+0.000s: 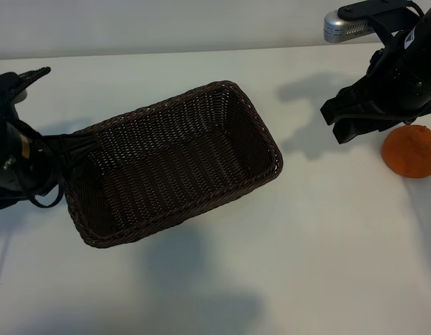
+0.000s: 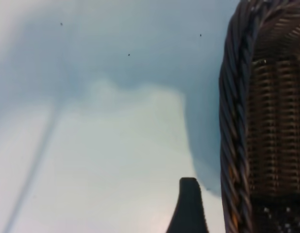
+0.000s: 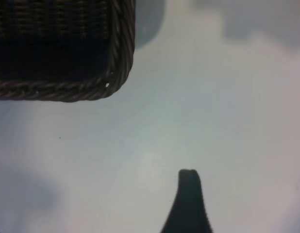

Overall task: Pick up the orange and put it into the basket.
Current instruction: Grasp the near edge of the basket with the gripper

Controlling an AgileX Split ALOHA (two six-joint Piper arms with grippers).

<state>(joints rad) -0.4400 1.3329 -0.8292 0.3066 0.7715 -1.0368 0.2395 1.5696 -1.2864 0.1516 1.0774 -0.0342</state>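
1. Basket [image 1: 175, 162], dark wicker, sits nearest the exterior camera at table [image 1: 285, 272] centre-left and holds nothing.
2. Left gripper [image 1: 76, 146] sits at the basket's left end, jaws spread wide, nothing visibly between them.
3. Right gripper [image 1: 349, 118] hovers just beside the orange [image 1: 411, 151], jaws wide, not around it, carrying nothing.
4. Orange rests on the table at far right, well apart from the basket.
5. Step, I judge: pre-grasp. Next: lower left gripper onto the basket's left rim, close.
6. Only the exterior view shows the orange; the wrist views show only basket rim, table and one fingertip each.
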